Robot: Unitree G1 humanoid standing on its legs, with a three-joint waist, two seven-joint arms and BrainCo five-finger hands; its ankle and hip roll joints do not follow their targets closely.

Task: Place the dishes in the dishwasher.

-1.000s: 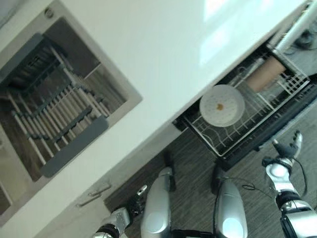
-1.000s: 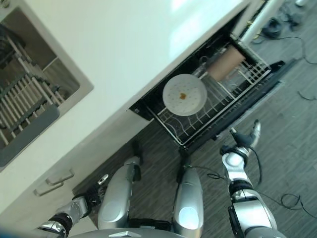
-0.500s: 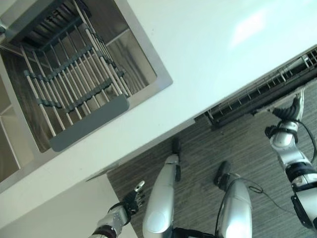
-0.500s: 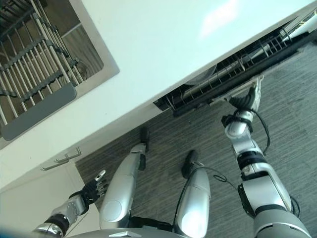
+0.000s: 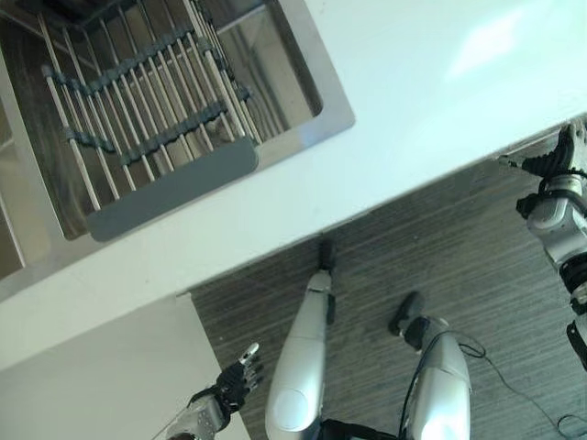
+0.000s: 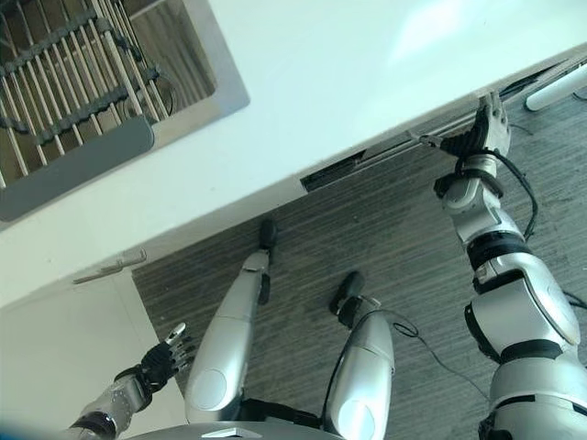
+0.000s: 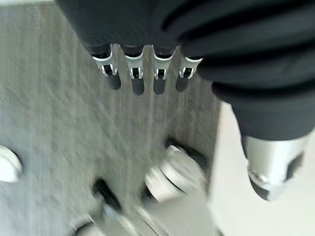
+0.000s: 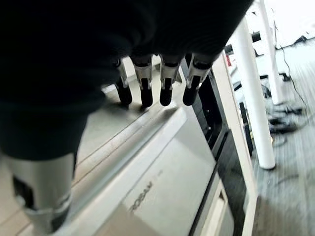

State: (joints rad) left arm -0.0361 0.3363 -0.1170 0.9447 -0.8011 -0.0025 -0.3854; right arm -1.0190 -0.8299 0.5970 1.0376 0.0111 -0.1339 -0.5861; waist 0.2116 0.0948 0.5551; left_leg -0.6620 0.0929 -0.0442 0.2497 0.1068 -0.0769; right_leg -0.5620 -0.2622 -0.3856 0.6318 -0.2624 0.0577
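While the left hand [image 6: 163, 357] hangs low beside a pale cabinet front [image 5: 92, 385], over the grey plank floor [image 5: 440, 257], its fingers [image 7: 134, 78] stay straight and relaxed, holding nothing. Up at the far left a steel sink [image 5: 303, 55] is set into the white bench [image 5: 413, 101], with a rack of pale bars [image 5: 138, 101] and a grey-blue panel [image 5: 174, 188] lying in it. A slim bar handle [image 6: 108, 267] shows on the cabinet under the bench edge. Further right, the dishwasher [image 6: 367, 158] sits nearly closed beneath the bench, just a dark slit showing, so any dishes inside are hidden. The right hand [image 6: 477, 137] is raised against its front, fingers [image 8: 146, 83] extended straight with tips at the pale door panel [image 8: 162, 182], gripping nothing. White post-like legs [image 8: 256, 93] stand on the floor beyond.
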